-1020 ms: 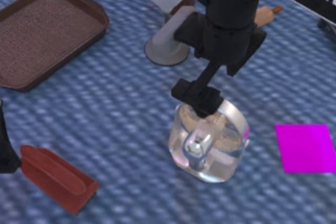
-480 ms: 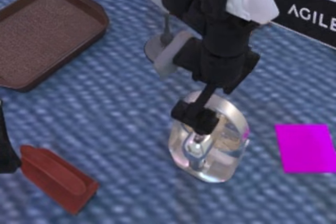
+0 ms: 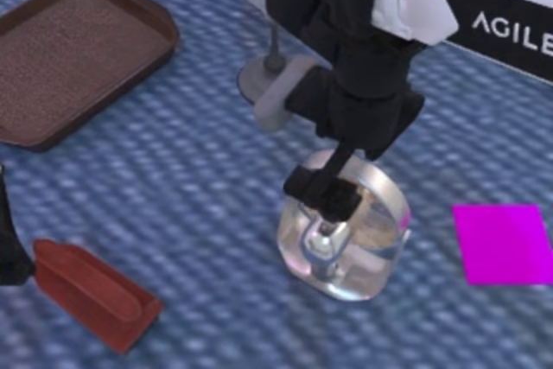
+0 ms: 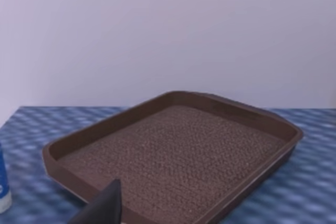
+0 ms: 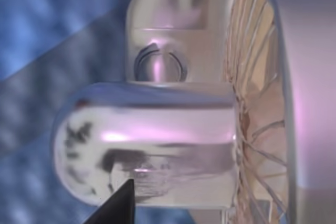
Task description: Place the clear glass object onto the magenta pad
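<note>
right gripper (image 3: 324, 200) down over the clear glass object (image 3: 344, 229), fingertips at its loop handle (image 5: 152, 142); jaws' state hard to tell. glass mug upright on the blue table (image 3: 199, 213), directly beneath the jaws. magenta pad (image 3: 505, 244) off to the jaws' right side, apart from the mug. left gripper (image 4: 102, 208) parked near the brown tray (image 4: 173, 156), jaws' state not discernible.

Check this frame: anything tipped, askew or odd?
Nothing stands out. The glass mug sits upright on the table, left of the magenta pad, with the right gripper low over its handle side. The left arm is parked at the left edge.
</note>
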### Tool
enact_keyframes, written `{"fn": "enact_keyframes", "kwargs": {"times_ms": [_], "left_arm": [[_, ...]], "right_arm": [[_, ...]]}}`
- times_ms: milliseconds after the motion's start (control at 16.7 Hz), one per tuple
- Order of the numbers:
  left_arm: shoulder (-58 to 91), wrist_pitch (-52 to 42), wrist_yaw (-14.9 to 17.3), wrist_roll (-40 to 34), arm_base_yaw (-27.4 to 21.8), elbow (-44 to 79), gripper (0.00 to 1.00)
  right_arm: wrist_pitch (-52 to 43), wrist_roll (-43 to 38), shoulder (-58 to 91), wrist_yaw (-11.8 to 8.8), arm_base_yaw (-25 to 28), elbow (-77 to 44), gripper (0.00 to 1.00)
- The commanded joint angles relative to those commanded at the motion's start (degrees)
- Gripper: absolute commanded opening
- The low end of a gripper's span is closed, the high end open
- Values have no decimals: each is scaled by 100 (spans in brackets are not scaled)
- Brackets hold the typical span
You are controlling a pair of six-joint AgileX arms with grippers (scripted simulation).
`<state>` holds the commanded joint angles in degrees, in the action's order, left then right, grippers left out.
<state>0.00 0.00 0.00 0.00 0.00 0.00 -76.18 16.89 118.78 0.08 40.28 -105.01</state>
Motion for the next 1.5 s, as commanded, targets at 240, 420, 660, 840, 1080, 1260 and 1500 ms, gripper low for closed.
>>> {"fn": "enact_keyframes", "kwargs": {"times_ms": [240, 420, 660, 840, 1080, 1260, 1500], "left_arm": [[0, 0, 0, 0, 0, 0, 100], [0, 0, 0, 0, 0, 0, 100], [0, 0, 0, 0, 0, 0, 100], [0, 0, 0, 0, 0, 0, 100], [0, 0, 0, 0, 0, 0, 100], [0, 0, 0, 0, 0, 0, 100], [0, 0, 0, 0, 0, 0, 100]], "right_arm": [[0, 0, 0, 0, 0, 0, 47], [0, 0, 0, 0, 0, 0, 25], [0, 0, 0, 0, 0, 0, 0], [0, 0, 0, 0, 0, 0, 0], [0, 0, 0, 0, 0, 0, 0], [-97, -1, 8, 0, -4, -102, 0], [-800, -6, 99, 1, 14, -933, 0]]}}
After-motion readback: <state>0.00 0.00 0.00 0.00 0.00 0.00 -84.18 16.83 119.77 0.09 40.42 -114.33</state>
